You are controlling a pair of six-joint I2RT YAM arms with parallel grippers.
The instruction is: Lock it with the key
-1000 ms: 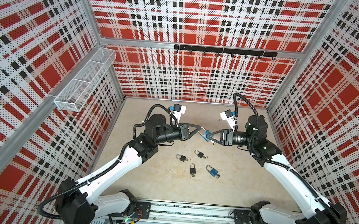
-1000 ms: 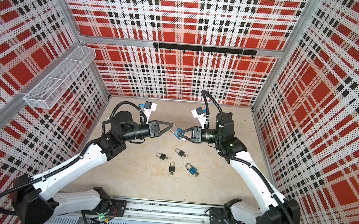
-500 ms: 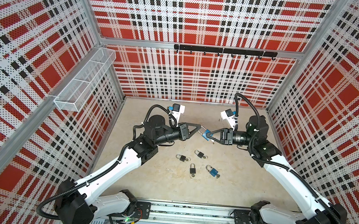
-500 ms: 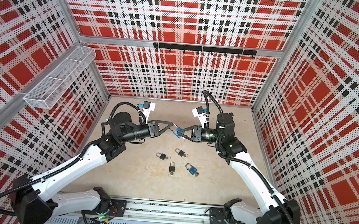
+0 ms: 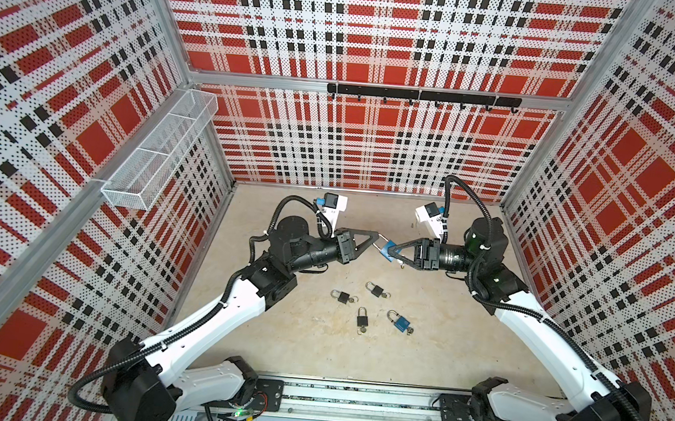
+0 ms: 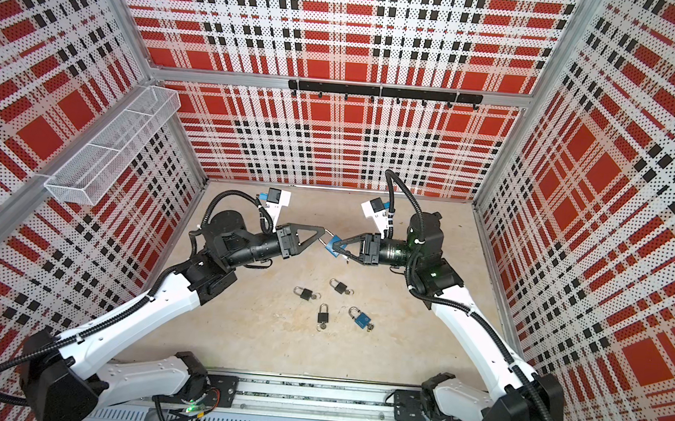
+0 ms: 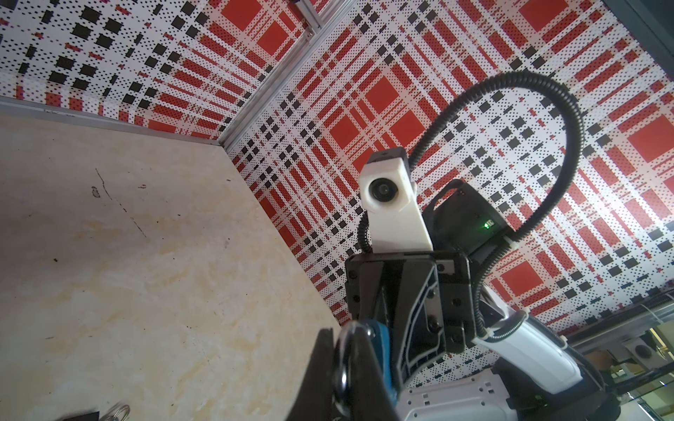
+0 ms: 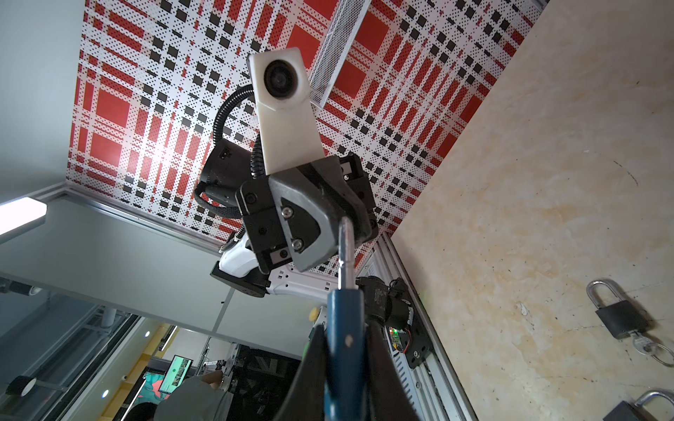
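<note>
Red, black and white plaid perforated panels wall in a beige marbled bench (image 5: 274, 339). On the left wall hangs a white wire-mesh basket (image 5: 157, 150). Left of centre, the left end effector (image 5: 378, 237) is pressed together on the silver steel shackle (image 7: 342, 364) of a small blue padlock (image 5: 388, 250), which is held in the air above the far middle of the bench. From the right, the right end effector (image 5: 393, 253) pinches the lock's blue body between its fingers (image 8: 310, 371). Nearer, on the bench, lie three small black padlocks (image 5: 341, 296) and a second blue padlock (image 5: 400, 322). A ringed key (image 8: 645, 344) hangs from at least one. Whether a key sits in the held lock I cannot tell.

The held lock looks rigid and dense for its size, with smooth painted faces that may slip. The flat sides of the body seem the surest hold. The thin round shackle could pivot in a pinch, so any push to seat it should probably run straight along its legs.
</note>
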